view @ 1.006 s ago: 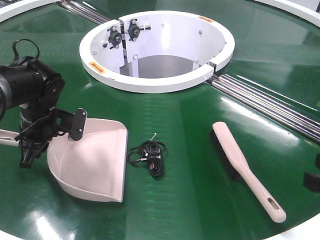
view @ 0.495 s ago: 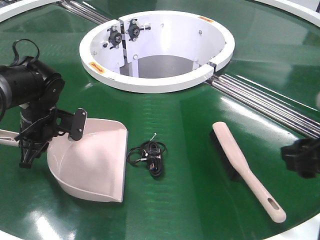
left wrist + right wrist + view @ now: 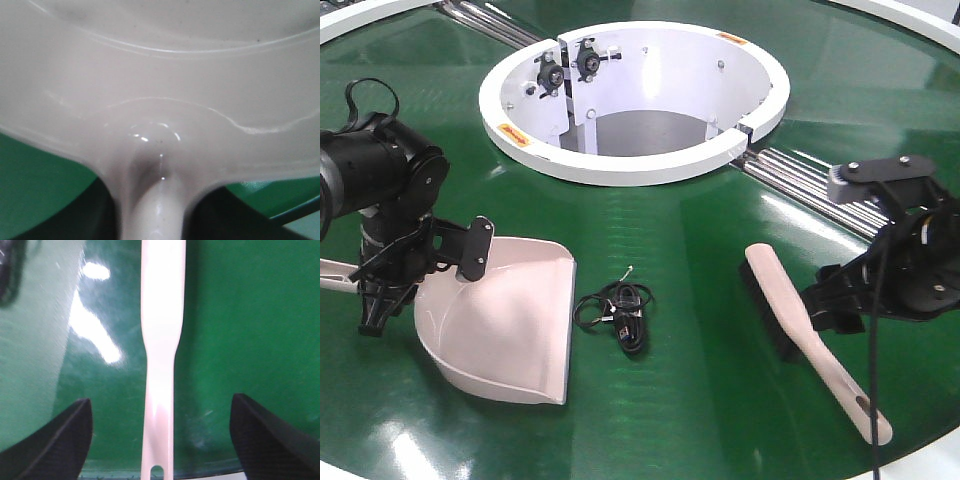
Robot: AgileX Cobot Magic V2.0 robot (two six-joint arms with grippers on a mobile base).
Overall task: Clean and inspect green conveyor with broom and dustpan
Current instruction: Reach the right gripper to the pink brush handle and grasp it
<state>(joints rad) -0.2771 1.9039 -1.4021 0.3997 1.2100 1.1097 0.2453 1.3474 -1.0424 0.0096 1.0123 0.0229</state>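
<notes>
Right wrist view: wide-open right gripper (image 3: 161, 399) straddles the slim pale broom (image 3: 161, 315) handle; left gripper (image 3: 370, 303) clamps the dustpan (image 3: 510, 330).

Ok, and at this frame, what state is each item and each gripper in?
green conveyor: glossy; whether it is moving cannot be told.
dustpan: on the conveyor, nothing visible inside, handle gripped.
broom: lying flat, not gripped.
black cable: coiled, loose between dustpan and broom.
left gripper: shut on the dustpan handle.
right gripper: open, fingers either side of the broom handle, clear of it.
</notes>
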